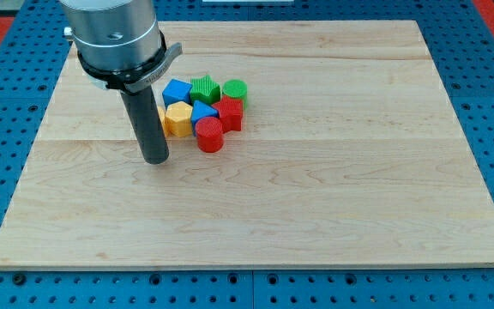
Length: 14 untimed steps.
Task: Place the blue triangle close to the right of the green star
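The blue triangle lies in the middle of a tight cluster of blocks, just below the green star and touching it. My tip rests on the board to the view's left and a little below the cluster, about a block's width from the yellow block. It touches no block.
The cluster also holds a blue block left of the star, a green cylinder right of it, a red block and a red cylinder. The wooden board lies on a blue pegboard.
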Each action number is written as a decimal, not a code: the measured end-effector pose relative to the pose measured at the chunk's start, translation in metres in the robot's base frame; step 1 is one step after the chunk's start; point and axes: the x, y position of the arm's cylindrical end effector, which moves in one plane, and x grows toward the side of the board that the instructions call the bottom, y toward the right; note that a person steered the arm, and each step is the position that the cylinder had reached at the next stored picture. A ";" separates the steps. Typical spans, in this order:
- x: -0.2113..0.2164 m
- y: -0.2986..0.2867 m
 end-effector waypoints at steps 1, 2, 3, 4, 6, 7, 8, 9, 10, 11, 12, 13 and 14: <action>-0.017 0.019; -0.029 0.040; -0.042 0.054; -0.055 0.065; -0.064 0.067; -0.064 0.067; -0.067 0.063; -0.082 0.061; -0.087 0.049; -0.101 0.073; -0.115 0.088; -0.105 0.077; -0.113 0.091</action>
